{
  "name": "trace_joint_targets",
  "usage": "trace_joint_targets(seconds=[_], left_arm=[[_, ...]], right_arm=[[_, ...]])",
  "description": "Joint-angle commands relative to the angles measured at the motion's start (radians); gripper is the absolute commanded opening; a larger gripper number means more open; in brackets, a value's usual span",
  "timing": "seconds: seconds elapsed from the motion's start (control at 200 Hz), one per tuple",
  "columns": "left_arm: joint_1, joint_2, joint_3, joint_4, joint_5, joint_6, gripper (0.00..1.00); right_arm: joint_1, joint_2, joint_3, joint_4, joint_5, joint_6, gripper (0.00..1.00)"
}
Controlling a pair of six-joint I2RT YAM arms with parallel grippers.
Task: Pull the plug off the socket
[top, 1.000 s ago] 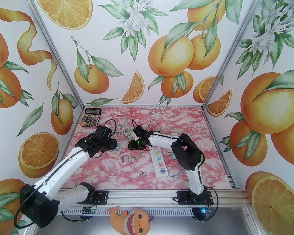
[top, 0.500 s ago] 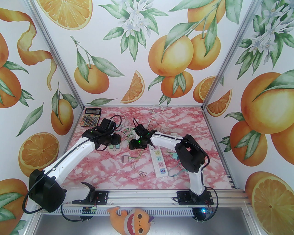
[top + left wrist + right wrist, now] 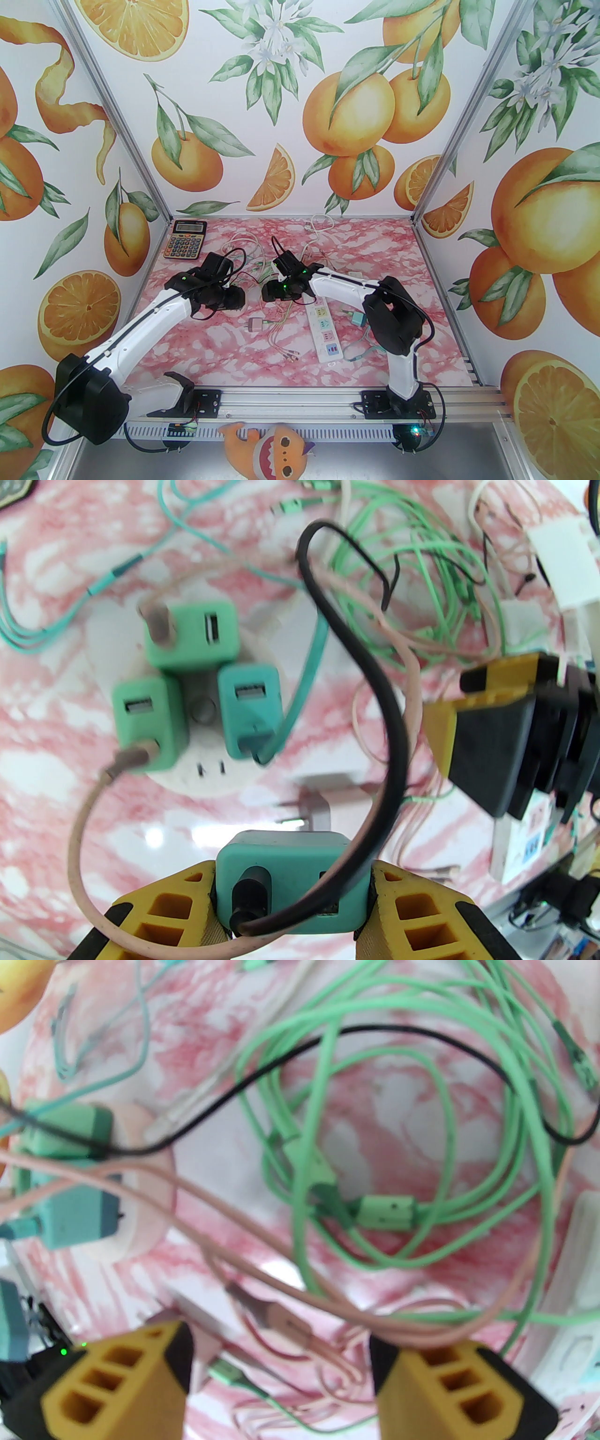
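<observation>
Left wrist view: teal plug (image 3: 286,883) is clamped between my left fingers (image 3: 173,911), prongs bare and clear of the round white socket (image 3: 206,770), near its edge. Black cable (image 3: 375,691) runs out of the plug's back. Three green adapters (image 3: 192,630) sit in the socket. My right fingers (image 3: 117,1382) stand apart with nothing between them, over a tangle of green cables (image 3: 389,1213) on the pink desk (image 3: 225,347). White power strip (image 3: 323,328) lies to their right.
</observation>
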Motion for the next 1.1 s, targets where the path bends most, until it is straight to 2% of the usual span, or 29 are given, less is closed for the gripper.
trace_joint_targets(seconds=[0.0,0.11,0.365,0.616,0.791,0.911,1.096], left_arm=[[0.006,-0.025,-0.032,-0.022,0.037,-0.019,0.35],[0.005,-0.026,-0.068,-0.024,0.050,-0.018,0.35],[-0.001,0.013,-0.104,-0.095,-0.006,-0.015,0.35],[-0.110,0.142,-0.084,-0.149,-0.073,-0.051,0.35],[-0.128,0.240,-0.066,-0.164,-0.139,-0.055,0.35],[-0.147,0.289,-0.049,-0.118,-0.121,-0.047,0.37],[-0.230,0.354,-0.001,-0.087,-0.120,-0.058,0.40]], right_arm=[[-0.007,-0.046,0.022,-0.007,0.052,-0.007,0.67],[-0.006,-0.049,0.017,-0.007,0.060,-0.004,0.68],[-0.008,-0.067,0.003,-0.011,0.083,-0.004,0.69],[-0.010,-0.087,-0.023,-0.009,0.100,-0.001,0.69],[-0.014,-0.113,-0.048,-0.008,0.116,-0.001,0.70],[-0.017,-0.127,-0.064,-0.008,0.120,-0.001,0.70],[-0.025,-0.138,-0.075,-0.013,0.120,-0.003,0.70]])
